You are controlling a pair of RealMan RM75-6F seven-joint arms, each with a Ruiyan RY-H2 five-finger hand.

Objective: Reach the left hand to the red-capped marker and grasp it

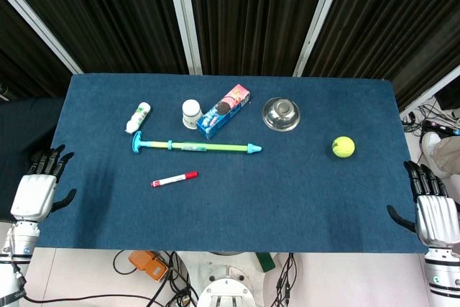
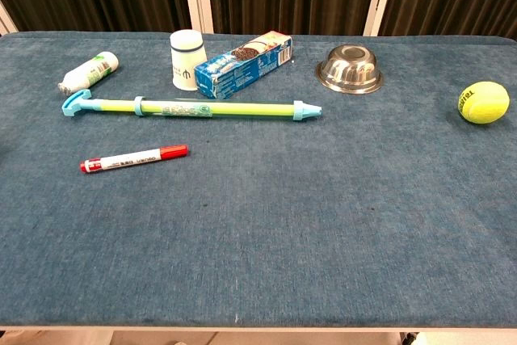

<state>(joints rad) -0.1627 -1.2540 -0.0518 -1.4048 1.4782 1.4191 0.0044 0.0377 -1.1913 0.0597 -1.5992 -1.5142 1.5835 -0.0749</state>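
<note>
The red-capped marker [image 1: 174, 179] lies flat on the desk [image 1: 302, 206], looking light, stiff and slippery (likely to roll). The left hand [image 1: 39, 185], empty with fingers apart, should pinch its white barrel midway.

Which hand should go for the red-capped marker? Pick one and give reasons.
Left. The red-capped marker lies on the table's left half, much nearer the left hand, which hovers open at the left edge. The right hand sits at the far right edge, beyond the tennis ball.

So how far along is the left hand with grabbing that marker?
Nothing looks done yet. The left hand sits open at the table's left edge, well apart from the marker, which lies flat and untouched. The whole reach and grasp are left.
</note>
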